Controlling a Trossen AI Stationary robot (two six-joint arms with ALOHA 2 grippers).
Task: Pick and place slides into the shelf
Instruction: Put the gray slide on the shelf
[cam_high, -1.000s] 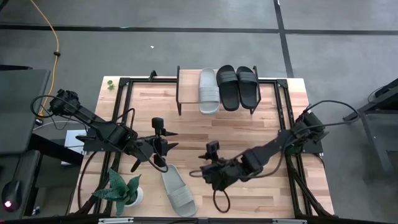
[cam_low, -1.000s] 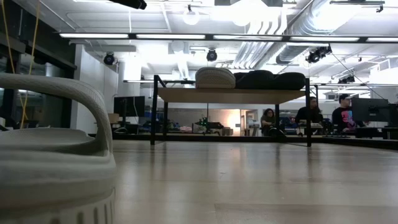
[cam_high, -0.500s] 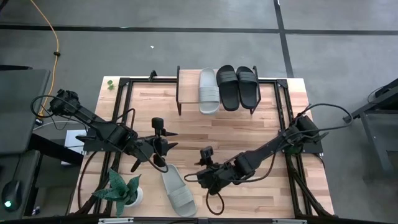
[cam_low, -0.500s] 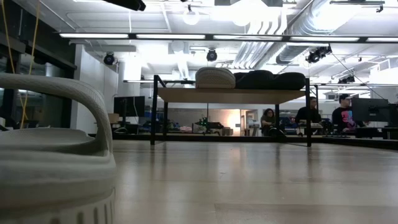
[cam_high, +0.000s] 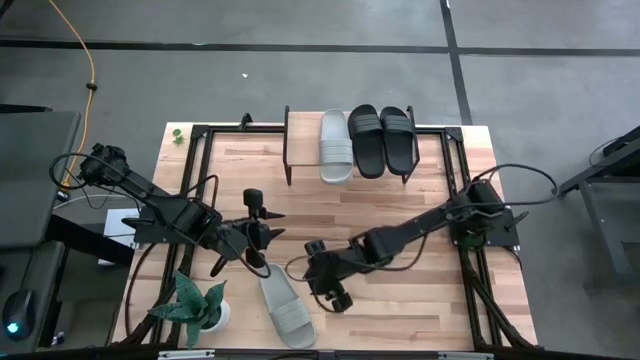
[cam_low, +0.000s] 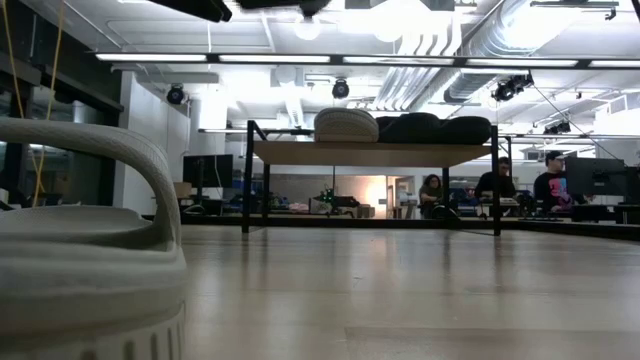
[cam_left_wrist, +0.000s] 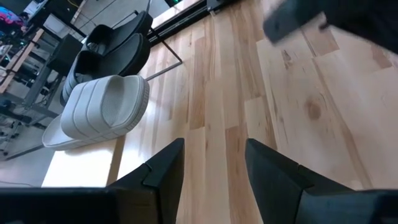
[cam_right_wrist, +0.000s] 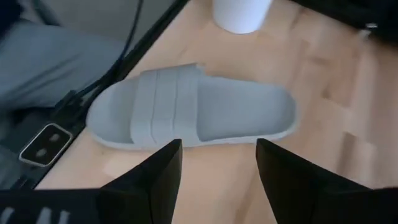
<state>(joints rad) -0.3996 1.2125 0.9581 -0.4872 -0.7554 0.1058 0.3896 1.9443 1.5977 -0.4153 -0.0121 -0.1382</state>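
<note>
A light grey slide (cam_high: 285, 305) lies sole down on the table near its front edge; it also fills the left of the low view as a grey slide (cam_low: 90, 230). My right gripper (cam_high: 312, 268) hovers open just beside it, its fingers apart to the right of the slide (cam_right_wrist: 193, 115) without touching. My left gripper (cam_high: 272, 238) waits open beyond the slide, toward the shelf. On the shelf (cam_high: 300, 128) at the far edge rest another grey slide (cam_high: 335, 147) and two black slides (cam_high: 382, 138), soles down.
A potted plant (cam_high: 195, 305) in a white pot (cam_right_wrist: 242, 14) stands at the near left corner, close to the loose slide. Black frame rails (cam_high: 462, 190) run along the table's sides. Bare wood (cam_high: 380, 210) lies between the arms and the shelf. People sit in the room behind (cam_low: 500, 185).
My right gripper has swung toward the table's left and sunk toward the loose grey slide, turning its wrist as it went; its fingers stay apart. The slide has not moved.
</note>
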